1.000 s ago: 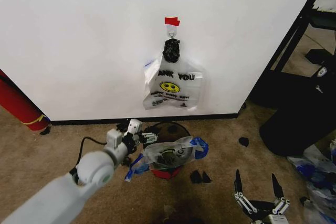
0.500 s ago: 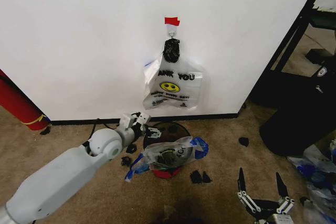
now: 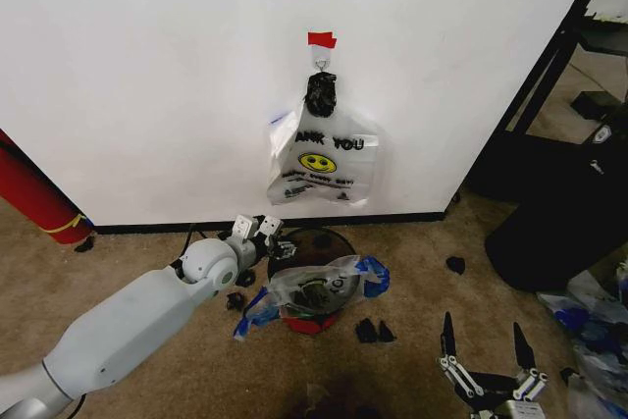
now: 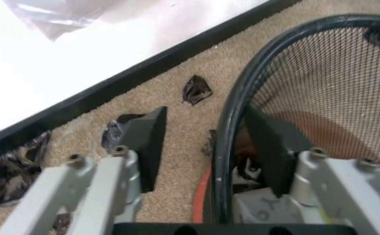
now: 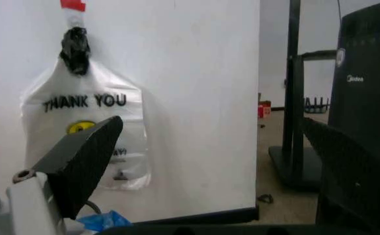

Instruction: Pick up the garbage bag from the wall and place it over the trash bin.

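Garbage bag on wall hook, left gripper jaws straddling trash bin rim

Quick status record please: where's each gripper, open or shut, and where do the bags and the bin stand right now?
left gripper: open, jaws astride the trash bin rim, holding nothing
right gripper: open, raised well above the floor, idle
garbage bag: hanging on the wall from a hook under red tape
second bag: draped across the bin's near side, not held
red cylinder: leaning at the wall, far left
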Motion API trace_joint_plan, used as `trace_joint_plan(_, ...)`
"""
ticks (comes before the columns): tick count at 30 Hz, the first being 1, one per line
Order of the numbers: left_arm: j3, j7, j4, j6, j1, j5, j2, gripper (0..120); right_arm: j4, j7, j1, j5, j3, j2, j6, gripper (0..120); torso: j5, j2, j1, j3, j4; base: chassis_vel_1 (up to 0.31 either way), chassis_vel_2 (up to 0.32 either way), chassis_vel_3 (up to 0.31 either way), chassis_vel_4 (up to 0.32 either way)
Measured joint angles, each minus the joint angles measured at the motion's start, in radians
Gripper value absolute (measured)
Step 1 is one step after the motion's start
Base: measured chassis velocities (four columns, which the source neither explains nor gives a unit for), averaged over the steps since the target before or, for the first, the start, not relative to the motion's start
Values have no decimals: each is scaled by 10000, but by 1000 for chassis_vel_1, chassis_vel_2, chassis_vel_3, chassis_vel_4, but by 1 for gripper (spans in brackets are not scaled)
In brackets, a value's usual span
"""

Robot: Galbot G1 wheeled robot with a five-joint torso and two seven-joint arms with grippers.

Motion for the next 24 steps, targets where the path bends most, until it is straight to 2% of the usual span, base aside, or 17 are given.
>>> trace_joint_plan(3,-87,-201,-43,157,-27,-532,-13,34,-42,70,42,-5,-1,31,-13,100,0,0,0,0,-1,0,0,0,0)
trace_joint_plan(4,-87,-201,-43,157,-27,-532,-13,34,-42,70,42,-5,-1,31,-13,100,0,0,0,0,-1,0,0,0,0)
trace_joint_plan(7,-87,-247,-36,231,-62,-705,-5,20,-53,130,27,-9,3,25,-9,100,0,0,-1,0,0,0,0,0,0)
trace_joint_plan(9,-86,-300,-35,238,-72,-771,-12,15,-52,161,19,-3,7,16,-9,100,1,0,-1,0,0,0,0,0,0)
trace_joint_plan(11,-86,-300,-35,238,-72,-771,-12,15,-52,161,19,-3,7,16,-9,100,1,0,-1,0,0,0,0,0,0)
trace_joint_plan(12,-98,-415,-42,272,-74,-940,-27,8,-44,189,14,5,12,5,-12,100,0,0,-1,0,0,0,0,0,0)
trace_joint_plan(13,-130,-517,-70,318,-74,-1083,-39,4,-37,196,12,6,16,-2,-15,100,0,0,-1,0,-1,0,0,0,0)
trace_joint_plan(19,-430,-1125,-414,440,103,-1573,-24,4,-6,210,27,1,24,-24,-72,100,2,0,-1,0,-2,0,0,0,0)
trace_joint_plan(20,-593,-1502,-588,442,239,-1745,-16,4,-2,218,39,2,21,-42,-108,100,-1,1,-1,0,-1,0,0,0,0)
trace_joint_plan(24,-2077,-3109,-1922,379,1556,-3115,126,4,-7,258,131,8,3,-109,-274,100,1,2,-1,0,0,0,0,0,0)
